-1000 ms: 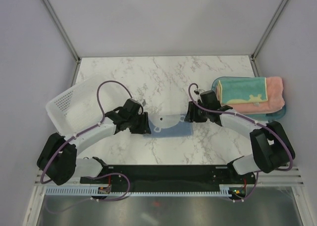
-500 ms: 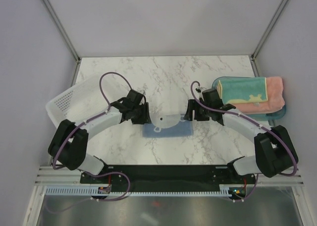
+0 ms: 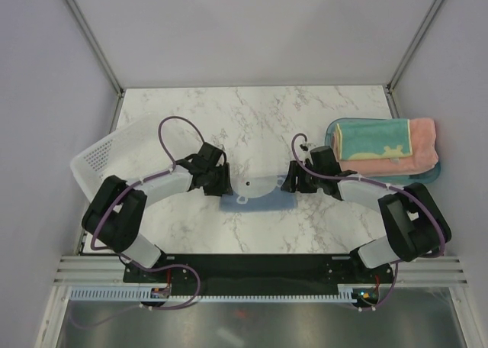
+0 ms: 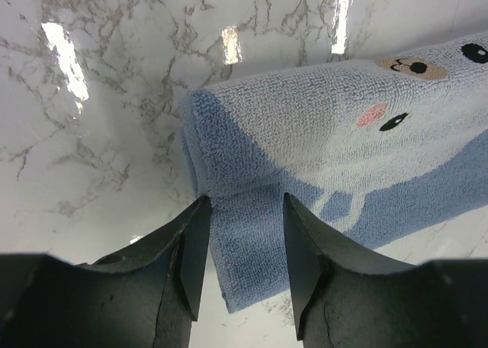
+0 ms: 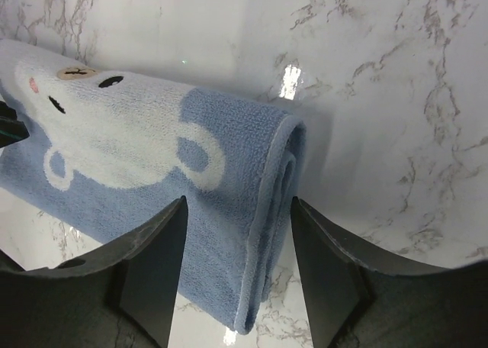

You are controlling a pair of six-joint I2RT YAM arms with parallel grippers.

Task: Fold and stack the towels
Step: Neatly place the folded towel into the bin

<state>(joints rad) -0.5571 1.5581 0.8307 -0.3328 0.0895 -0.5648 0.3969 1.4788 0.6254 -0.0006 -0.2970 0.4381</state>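
Lying flat on the marble table (image 3: 259,119), the small blue-grey towel (image 3: 258,201) sits at the centre of the workspace, folded into a narrow strip whose long axis runs left to right, with 1 gripper at each short end. The left gripper (image 4: 242,211) hangs over the strip's left, rolled end, fingers spread apart and pinching nothing, the fold's corner showing in the gap between them. The right gripper (image 5: 236,218) mirrors it over the right end, jaws likewise apart, with the doubled edge just below them. The other 2 towels are already stacked on the teal tray (image 3: 429,177) at the far right, the pale-yellow-and-teal towel (image 3: 371,140) on top of the salmon-pink towel (image 3: 422,146). That stack lies well to the right of the strip, so the right arm looks the nearer carrier. The white basket (image 3: 107,161) lies tilted at the left.
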